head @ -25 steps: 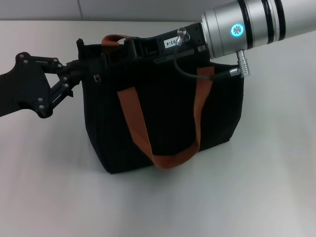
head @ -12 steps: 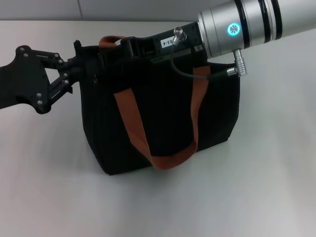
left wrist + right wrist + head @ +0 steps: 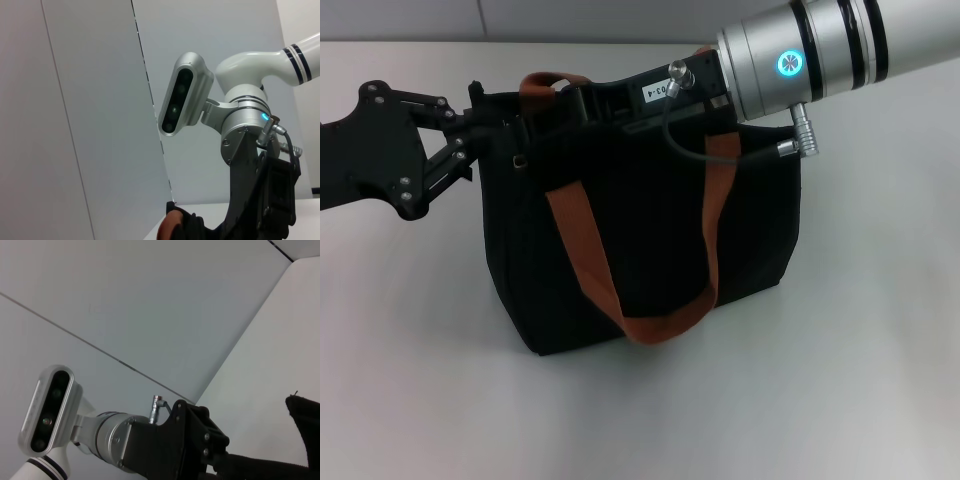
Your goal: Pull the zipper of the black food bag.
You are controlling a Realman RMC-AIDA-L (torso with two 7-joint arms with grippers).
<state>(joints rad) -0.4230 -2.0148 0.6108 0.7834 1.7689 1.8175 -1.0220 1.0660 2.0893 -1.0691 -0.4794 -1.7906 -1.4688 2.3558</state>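
The black food bag (image 3: 650, 230) stands upright on the table in the head view, with a rust-brown handle (image 3: 582, 240) hanging down its front. My left gripper (image 3: 476, 108) is shut on the bag's top left corner. My right gripper (image 3: 570, 100) reaches in from the right and lies low over the bag's top edge, near the left end. The zipper pull is hidden under it. A small silvery fitting (image 3: 520, 158) hangs on the bag's left end. The right wrist view shows the left gripper (image 3: 202, 440) and a bag corner (image 3: 305, 415).
The white table (image 3: 840, 380) surrounds the bag, and a grey wall runs behind it. The right arm's silver forearm (image 3: 800, 50) and its cable cross above the bag's right half. The left wrist view shows the right arm (image 3: 247, 132) and its wrist camera (image 3: 182, 100).
The right arm has moved a little left along the bag's top. The bag's top and handles have shifted left with it. The left gripper has risen slightly and kept hold of the corner.
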